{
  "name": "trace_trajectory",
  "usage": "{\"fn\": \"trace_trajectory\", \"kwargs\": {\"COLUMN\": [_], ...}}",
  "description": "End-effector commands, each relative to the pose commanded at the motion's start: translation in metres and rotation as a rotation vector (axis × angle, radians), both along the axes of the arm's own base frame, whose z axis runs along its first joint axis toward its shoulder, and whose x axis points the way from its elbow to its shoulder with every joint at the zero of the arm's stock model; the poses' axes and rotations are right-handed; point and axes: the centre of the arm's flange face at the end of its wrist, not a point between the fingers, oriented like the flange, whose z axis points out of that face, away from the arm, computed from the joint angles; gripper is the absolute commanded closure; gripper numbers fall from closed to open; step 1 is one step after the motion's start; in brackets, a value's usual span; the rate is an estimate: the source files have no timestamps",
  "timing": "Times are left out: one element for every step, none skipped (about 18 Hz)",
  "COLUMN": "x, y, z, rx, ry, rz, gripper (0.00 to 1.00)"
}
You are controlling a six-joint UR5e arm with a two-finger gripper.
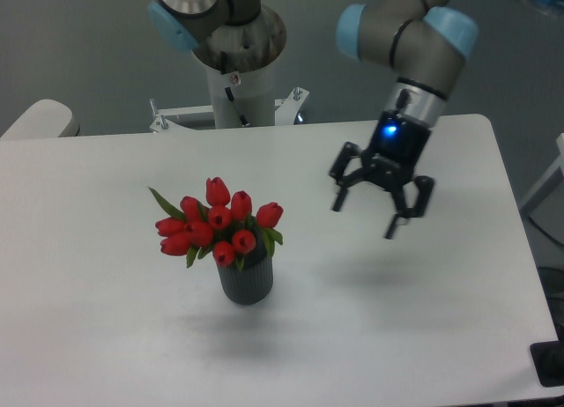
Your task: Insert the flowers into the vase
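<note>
The flowers [216,224], a tight bunch of red tulip buds with green leaves, stand with their stems inside the vase [246,283], a small dark grey ribbed cylinder upright on the white table [106,336]. The bunch leans a little to the left and spreads wider than the vase mouth. My gripper [364,218] hangs open above the table well to the right of the flowers, nothing between its fingers, touching neither flowers nor vase.
The arm's base column [236,63] stands behind the table's far edge. A pale rounded object [35,118] sits at the far left edge. The table's right edge [515,248] runs close to my gripper's right.
</note>
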Motion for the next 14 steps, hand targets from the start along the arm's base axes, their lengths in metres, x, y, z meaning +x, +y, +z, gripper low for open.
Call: {"fn": "trace_trajectory", "kwargs": {"x": [-0.011,-0.021,-0.034,-0.041,-0.045,-0.049,-0.053,-0.055,-0.056,-0.056,-0.055,-0.053,-0.052,-0.050], "y": [0.001,0.004,0.005,0.009,0.017,0.023,0.028,0.035,0.042,0.050,0.057,0.066,0.075,0.083], "z": [0.008,0.019,0.027,0.030,0.037,0.044,0.049,0.055,0.060,0.065,0.069,0.072,0.073,0.074], "rx": [-0.037,-0.082,-0.129,-0.171,-0.203,-0.234,-0.270,-0.300,-0.327,-0.349,-0.371,-0.390,-0.411,-0.436], "ry": [0.024,0.052,0.071,0.076,0.091,0.105,0.118,0.130,0.142,0.151,0.159,0.172,0.189,0.205], "rz": [0.016,0.031,0.050,0.057,0.051,0.053,0.058,0.058,0.057,0.054,0.050,0.044,0.041,0.040], "gripper": [0.00,0.00,0.00,0.00,0.00,0.00,0.00,0.00,0.00,0.00,0.00,0.00,0.00,0.00]}}
